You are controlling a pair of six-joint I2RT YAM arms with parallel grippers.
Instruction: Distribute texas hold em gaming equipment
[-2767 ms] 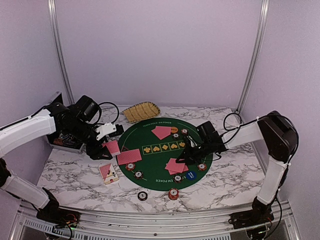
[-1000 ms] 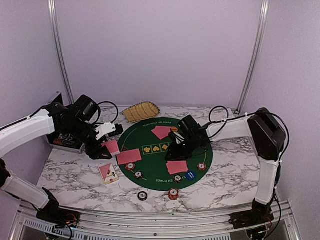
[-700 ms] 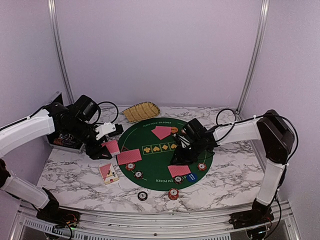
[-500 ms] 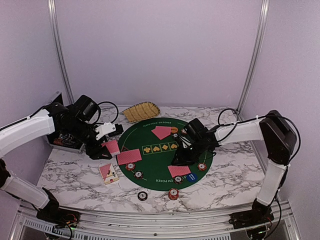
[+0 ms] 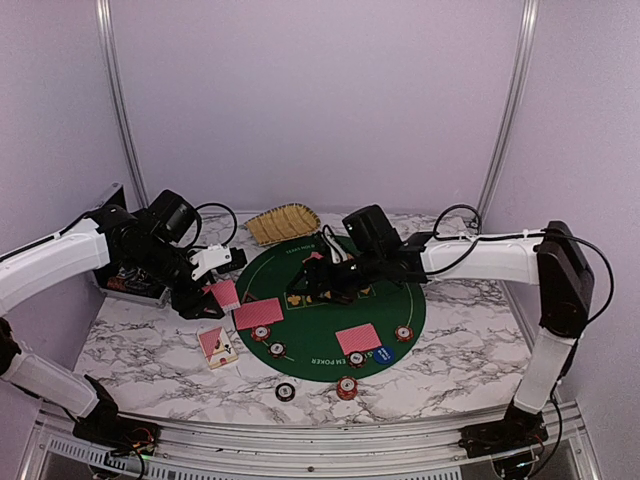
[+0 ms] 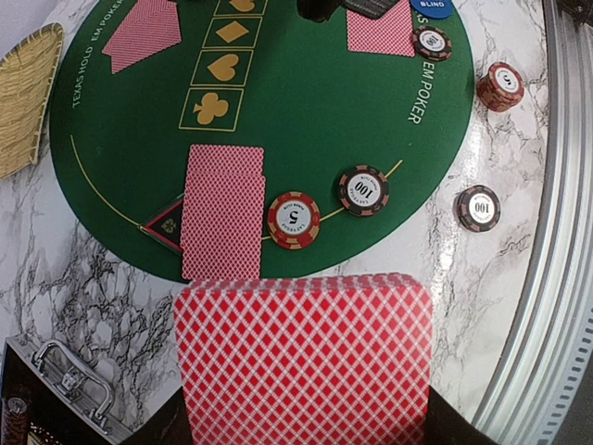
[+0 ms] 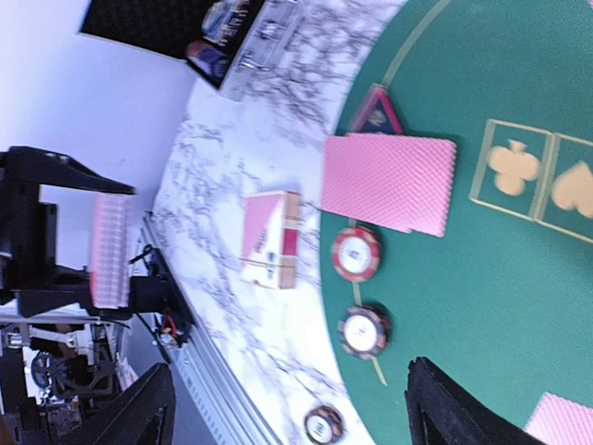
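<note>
Left gripper (image 5: 212,290) clamped on card deck (image 6: 304,357); right gripper (image 7: 290,408) stretched far leftward, jaws wide apart

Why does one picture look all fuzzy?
Right wrist view: smeared, likely motion blur; the red chip looks soft. Left wrist view: sharp, the card deck looming large, shine on the marble table. Top external view: evenly lit, soft shadows.

Robot lab test booth: plain lilac walls (image 5: 300,100), aluminium frame posts (image 5: 117,100), marble-look tabletop (image 5: 470,350).
</note>
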